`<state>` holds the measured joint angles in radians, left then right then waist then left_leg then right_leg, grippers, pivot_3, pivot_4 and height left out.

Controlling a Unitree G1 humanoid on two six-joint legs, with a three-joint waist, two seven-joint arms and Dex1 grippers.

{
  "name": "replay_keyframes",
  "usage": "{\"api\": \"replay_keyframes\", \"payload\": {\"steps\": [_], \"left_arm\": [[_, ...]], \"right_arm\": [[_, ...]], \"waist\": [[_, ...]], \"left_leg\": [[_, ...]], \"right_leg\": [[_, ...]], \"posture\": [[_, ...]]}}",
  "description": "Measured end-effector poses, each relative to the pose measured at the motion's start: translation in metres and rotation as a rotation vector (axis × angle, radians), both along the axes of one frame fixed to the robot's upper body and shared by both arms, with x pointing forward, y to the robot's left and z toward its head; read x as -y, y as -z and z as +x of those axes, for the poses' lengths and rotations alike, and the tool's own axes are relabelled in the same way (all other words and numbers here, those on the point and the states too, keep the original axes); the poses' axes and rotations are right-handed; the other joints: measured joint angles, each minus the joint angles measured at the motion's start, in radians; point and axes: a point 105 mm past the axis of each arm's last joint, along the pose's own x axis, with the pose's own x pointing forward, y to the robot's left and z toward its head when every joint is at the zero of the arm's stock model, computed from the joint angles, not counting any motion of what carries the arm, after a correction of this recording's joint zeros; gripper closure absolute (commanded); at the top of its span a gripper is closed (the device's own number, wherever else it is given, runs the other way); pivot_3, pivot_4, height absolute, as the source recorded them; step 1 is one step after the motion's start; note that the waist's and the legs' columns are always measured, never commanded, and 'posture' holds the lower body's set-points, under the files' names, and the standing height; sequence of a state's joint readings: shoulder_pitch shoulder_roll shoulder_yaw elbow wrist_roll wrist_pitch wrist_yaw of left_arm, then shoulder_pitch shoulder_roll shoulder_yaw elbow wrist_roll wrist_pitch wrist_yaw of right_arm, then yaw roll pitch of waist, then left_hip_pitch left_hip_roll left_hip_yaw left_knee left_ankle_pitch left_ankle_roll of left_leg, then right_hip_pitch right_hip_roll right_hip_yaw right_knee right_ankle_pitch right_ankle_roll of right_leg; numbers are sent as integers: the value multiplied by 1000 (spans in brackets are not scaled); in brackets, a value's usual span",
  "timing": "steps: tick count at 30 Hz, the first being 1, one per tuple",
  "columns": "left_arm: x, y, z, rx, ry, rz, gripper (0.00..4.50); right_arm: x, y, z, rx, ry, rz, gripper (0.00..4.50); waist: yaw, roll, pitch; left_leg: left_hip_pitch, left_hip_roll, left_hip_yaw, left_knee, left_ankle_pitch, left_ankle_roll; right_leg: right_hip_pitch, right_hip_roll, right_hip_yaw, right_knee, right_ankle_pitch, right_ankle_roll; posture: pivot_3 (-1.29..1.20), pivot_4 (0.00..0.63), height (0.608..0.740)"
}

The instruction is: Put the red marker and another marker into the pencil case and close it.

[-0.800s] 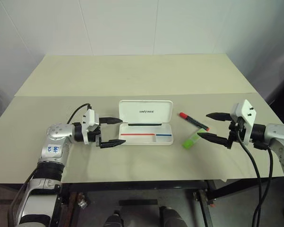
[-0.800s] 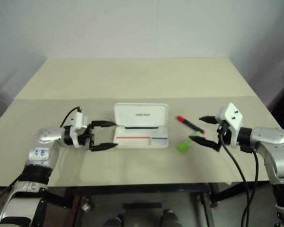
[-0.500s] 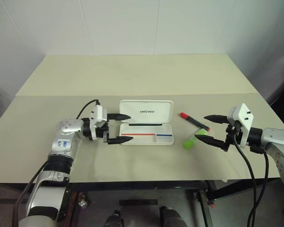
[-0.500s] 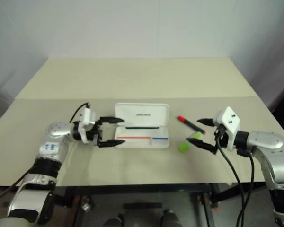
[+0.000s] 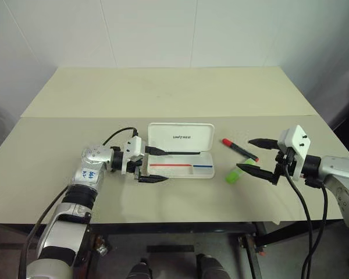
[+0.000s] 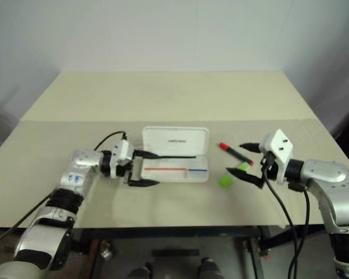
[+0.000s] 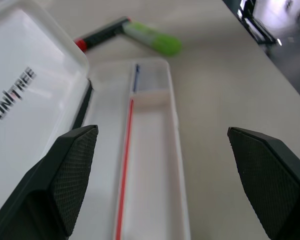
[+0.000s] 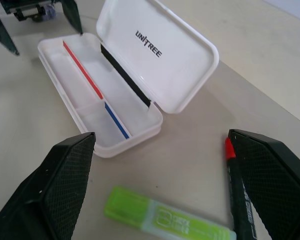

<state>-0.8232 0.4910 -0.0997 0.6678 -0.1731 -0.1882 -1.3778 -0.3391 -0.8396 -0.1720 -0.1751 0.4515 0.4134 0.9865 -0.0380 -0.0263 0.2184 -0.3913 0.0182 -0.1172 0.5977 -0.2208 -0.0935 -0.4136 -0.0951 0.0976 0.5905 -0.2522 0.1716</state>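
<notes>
The white pencil case lies open at mid-table, its lid standing up behind the tray and its red and blue stripe showing inside. To its right lies the slim red marker, with the green highlighter just in front of it. My left gripper is open and level, one finger on each side of the case's left end. My right gripper is also open and points left, its lower fingertip over the highlighter and its upper one beyond the red marker. Nothing is held. The right wrist view shows the highlighter and red marker close ahead.
The beige table has a seam across its middle, with wide bare surface behind the case. Its front edge runs close below both arms. A black cable hangs from the right wrist.
My left gripper has moved right, from beside the case to around the case's left end. My right gripper has shifted slightly left, toward the two markers. Both stay open.
</notes>
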Motion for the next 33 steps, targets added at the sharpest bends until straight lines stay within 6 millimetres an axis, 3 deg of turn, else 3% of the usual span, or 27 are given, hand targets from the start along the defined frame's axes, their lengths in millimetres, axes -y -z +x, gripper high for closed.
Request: {"api": "replay_keyframes", "payload": {"steps": [7,16,21,33], "left_arm": [[-3,-17,12,45,-27,-24,45],[-4,-19,11,48,-21,-19,45],[-12,-25,9,69,-38,-22,45],[6,-13,-5,3,73,10,45]], "right_arm": [[-5,10,-10,-17,-4,9,0],[-8,0,-4,24,-1,33,0],[-9,4,-2,10,0,50,0],[-12,8,-1,6,7,68,0]], "waist": [[9,0,0],[7,0,0],[7,0,0],[6,0,0]], "left_leg": [[-1,0,0,0,0,0],[-1,0,0,0,0,0],[-1,0,0,0,0,0],[-1,0,0,0,0,0]], "right_leg": [[0,0,0,-1,0,0],[0,0,0,-1,0,0],[0,0,0,-1,0,0],[0,0,0,-1,0,0]], "posture": [[0,150,740],[0,150,740],[0,150,740],[0,150,740]]}}
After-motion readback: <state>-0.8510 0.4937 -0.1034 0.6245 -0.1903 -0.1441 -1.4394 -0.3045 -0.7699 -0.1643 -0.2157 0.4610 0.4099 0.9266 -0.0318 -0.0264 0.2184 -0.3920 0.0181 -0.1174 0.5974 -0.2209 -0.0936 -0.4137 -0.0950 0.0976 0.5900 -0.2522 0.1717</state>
